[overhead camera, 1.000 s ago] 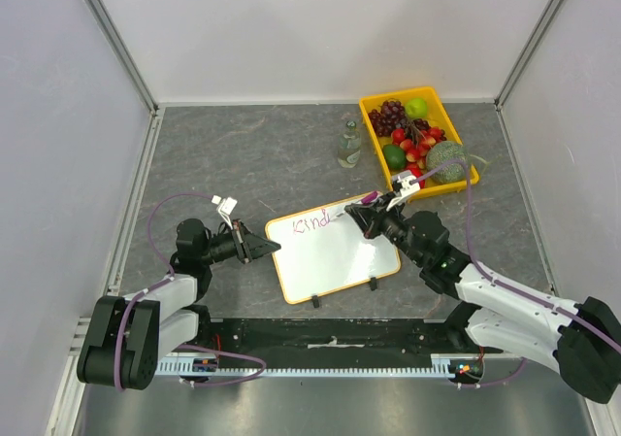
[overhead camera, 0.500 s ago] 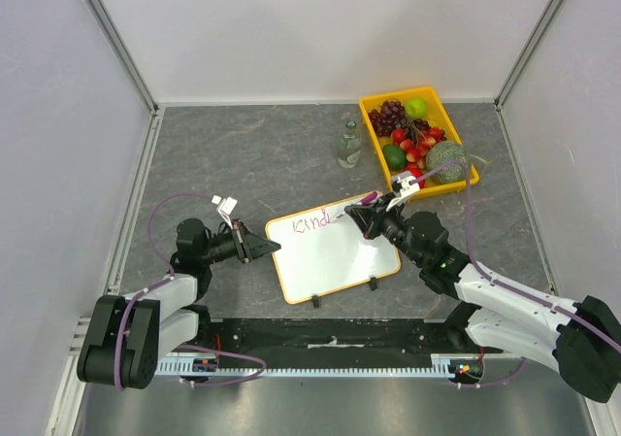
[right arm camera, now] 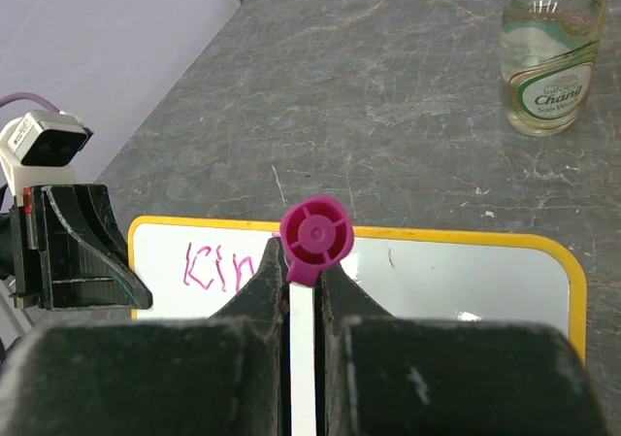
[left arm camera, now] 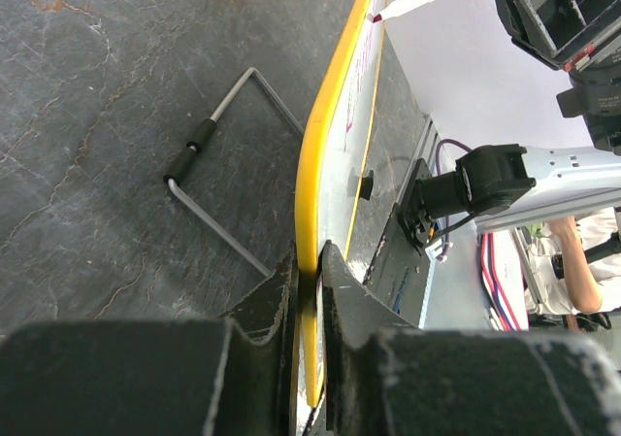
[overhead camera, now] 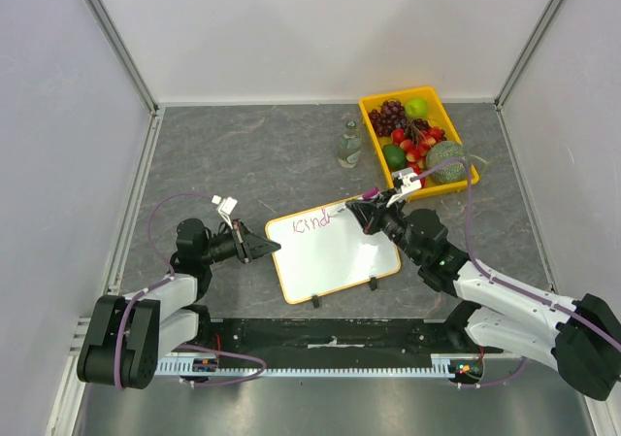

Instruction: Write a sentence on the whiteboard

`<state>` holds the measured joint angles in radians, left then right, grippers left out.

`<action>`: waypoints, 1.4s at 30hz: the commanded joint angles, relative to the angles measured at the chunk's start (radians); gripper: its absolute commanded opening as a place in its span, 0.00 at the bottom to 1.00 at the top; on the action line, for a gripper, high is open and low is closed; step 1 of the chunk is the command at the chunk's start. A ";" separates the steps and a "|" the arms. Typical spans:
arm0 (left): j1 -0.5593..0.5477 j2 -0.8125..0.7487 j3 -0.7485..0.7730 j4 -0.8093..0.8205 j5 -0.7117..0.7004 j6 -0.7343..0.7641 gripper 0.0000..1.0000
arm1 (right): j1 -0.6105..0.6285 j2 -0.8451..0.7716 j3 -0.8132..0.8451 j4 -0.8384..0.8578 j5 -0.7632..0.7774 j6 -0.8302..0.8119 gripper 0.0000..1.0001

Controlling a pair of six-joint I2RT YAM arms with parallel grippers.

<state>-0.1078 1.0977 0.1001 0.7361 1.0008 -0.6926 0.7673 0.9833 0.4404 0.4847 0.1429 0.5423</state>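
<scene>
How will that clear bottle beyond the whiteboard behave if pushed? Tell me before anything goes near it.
The bottle stands upright and taller than wide, so a shove high up would probably tip it. It looks like clear glass, so likely hard, smooth and breakable. Once down, its round body would probably roll across the flat table.

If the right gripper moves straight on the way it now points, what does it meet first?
Probably the whiteboard, near its far rim, with the marker in the right gripper reaching it before the fingers. Depth is unclear.
</scene>
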 commanded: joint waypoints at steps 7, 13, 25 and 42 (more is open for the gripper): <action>0.000 0.010 0.015 0.016 0.001 0.025 0.02 | -0.008 -0.029 0.009 -0.034 0.057 -0.018 0.00; 0.000 0.011 0.015 0.017 0.001 0.025 0.02 | -0.008 -0.055 -0.017 -0.057 0.030 -0.019 0.00; 0.000 0.014 0.015 0.019 0.001 0.024 0.02 | -0.008 -0.083 -0.031 -0.064 -0.011 -0.021 0.00; -0.001 0.014 0.015 0.020 0.002 0.022 0.02 | -0.010 -0.100 0.029 -0.063 0.014 -0.022 0.00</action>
<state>-0.1078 1.1019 0.1001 0.7406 1.0042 -0.6926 0.7616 0.8566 0.4274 0.3908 0.1337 0.5312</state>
